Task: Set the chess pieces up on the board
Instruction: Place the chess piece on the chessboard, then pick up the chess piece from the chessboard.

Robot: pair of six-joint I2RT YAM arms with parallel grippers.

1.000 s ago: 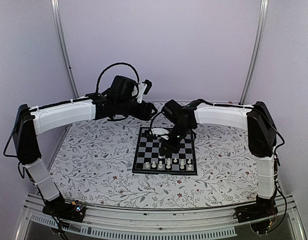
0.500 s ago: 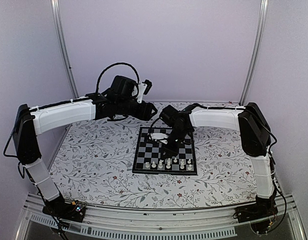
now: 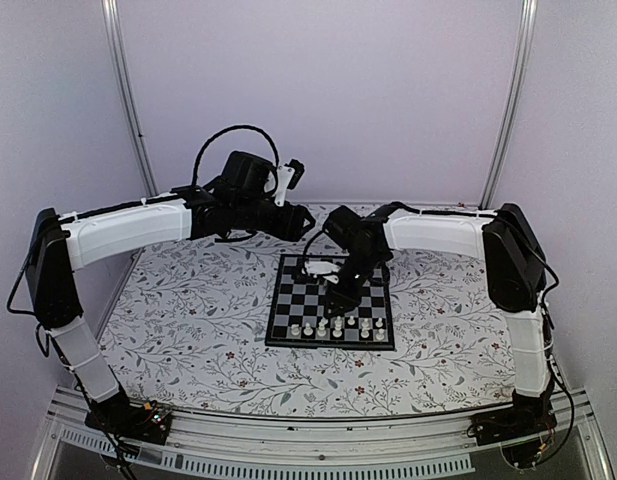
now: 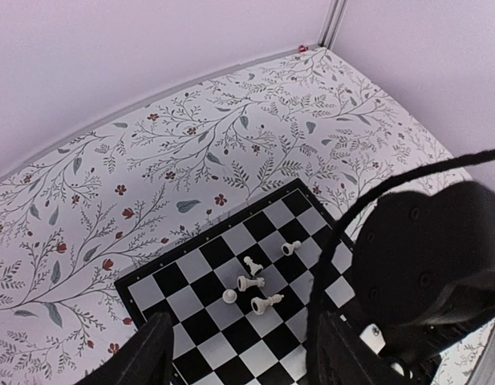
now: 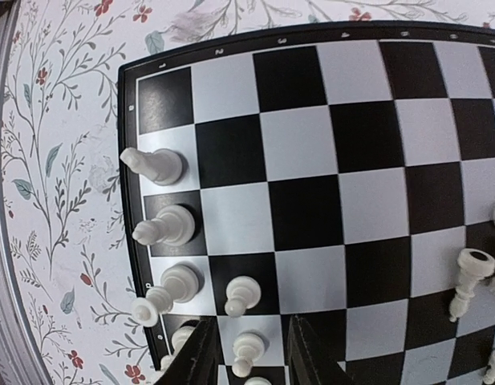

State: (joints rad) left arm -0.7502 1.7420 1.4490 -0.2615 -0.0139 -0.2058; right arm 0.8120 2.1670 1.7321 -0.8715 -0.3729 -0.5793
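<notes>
Parted a little, my right fingers (image 5: 200,359) hang low over the board (image 5: 299,212) with nothing in them. One upright pawn (image 5: 247,353) shows in the gap between them, touching neither. My left fingers (image 4: 155,354) stand wide apart and empty, held high off the board's far left corner, so the right arm is much the nearer. Along the board's near edge I count about seven standing pieces (image 5: 165,226) in the right wrist view: four in the edge line and three just inside it, the lowest ones cut off by the frame. From the left wrist I count five loose pieces (image 4: 249,282) bunched mid-board, most on their sides. One toppled piece (image 5: 470,279) lies well to the right of my right fingers. Its long axis runs up and down that view, crosswise to the line my fingers shut along, so I judge a sideways reach to it comes next.
</notes>
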